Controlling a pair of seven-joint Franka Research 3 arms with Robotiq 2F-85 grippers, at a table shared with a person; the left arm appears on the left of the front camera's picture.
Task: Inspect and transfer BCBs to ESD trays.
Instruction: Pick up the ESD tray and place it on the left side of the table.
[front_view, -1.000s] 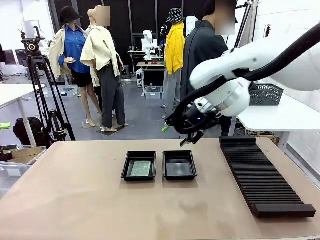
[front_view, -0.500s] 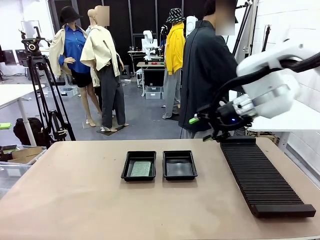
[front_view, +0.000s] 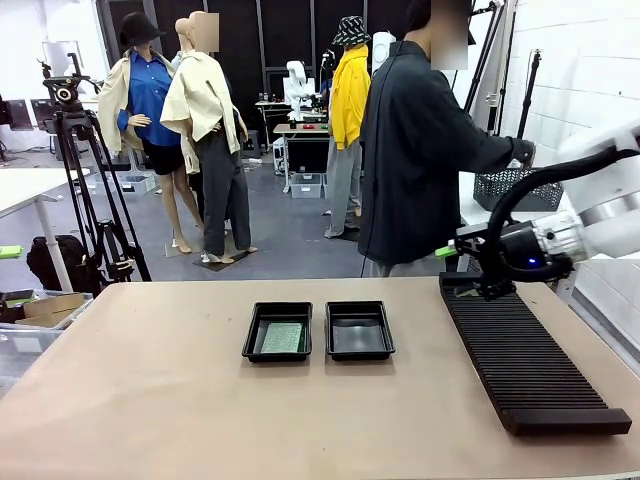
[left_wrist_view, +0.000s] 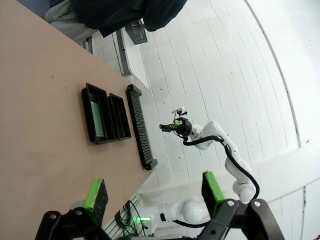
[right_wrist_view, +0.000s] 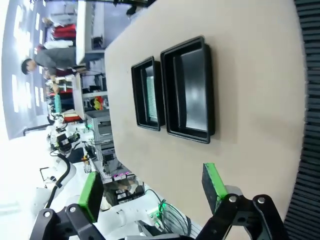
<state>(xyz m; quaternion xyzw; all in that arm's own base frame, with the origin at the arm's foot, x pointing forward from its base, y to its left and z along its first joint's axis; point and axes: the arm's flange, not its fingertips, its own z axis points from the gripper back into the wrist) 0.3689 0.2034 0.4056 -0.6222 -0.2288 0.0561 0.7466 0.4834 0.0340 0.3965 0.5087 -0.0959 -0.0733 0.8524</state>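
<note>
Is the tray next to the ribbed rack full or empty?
Empty: the tray beside the rack shows a bare black floor; the other tray holds a green board.

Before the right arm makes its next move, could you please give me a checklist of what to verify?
1. Left gripper: jaws open, nothing between them: ok.
2. Right gripper: jaws open, nothing between them, above the far end of the rack: ok.
3. Left tray holds one BCB lying flat: ok.
4. Right tray free for a board: ok.
5. Board waiting in the rack: none visible, not ok.
6. Person turned away, not reaching over the table: ok.
</note>
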